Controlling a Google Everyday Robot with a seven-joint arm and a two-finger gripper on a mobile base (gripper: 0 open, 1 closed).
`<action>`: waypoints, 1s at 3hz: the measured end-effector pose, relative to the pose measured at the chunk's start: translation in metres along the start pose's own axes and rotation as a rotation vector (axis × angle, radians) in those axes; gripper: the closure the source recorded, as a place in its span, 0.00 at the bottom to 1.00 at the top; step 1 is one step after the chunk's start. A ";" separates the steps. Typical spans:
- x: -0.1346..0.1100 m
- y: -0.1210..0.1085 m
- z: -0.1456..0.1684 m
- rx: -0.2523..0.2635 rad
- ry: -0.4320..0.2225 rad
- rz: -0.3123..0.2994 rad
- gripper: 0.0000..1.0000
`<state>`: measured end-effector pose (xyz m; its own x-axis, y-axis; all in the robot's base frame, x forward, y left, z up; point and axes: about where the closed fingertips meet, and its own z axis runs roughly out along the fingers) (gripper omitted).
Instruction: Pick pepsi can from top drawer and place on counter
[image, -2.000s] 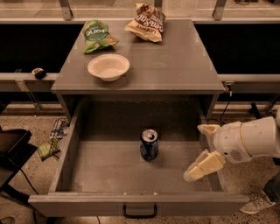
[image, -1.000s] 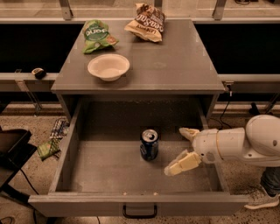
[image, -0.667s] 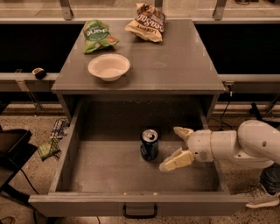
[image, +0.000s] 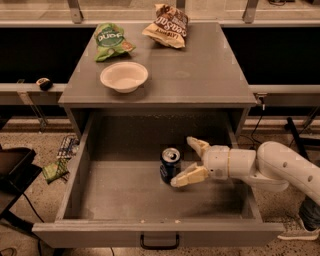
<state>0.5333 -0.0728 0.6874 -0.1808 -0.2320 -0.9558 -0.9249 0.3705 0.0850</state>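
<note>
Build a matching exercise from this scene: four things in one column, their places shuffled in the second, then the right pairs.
Things:
1. pepsi can
2. white bowl
3. green chip bag
4. gripper

Places:
A. on the counter, at its back left
B. standing upright on the floor of the open top drawer
C. on the counter, left side, nearer the front edge
D. inside the drawer, open, right beside the can on its right

Pairs: 1-B, 2-C, 3-A, 4-D
</note>
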 end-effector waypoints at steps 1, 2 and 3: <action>-0.002 0.010 0.024 -0.032 -0.054 -0.023 0.19; -0.006 0.020 0.054 -0.075 -0.062 -0.053 0.50; -0.006 0.022 0.074 -0.102 -0.030 -0.072 0.73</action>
<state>0.5389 0.0035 0.6738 -0.1038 -0.2271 -0.9683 -0.9646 0.2603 0.0423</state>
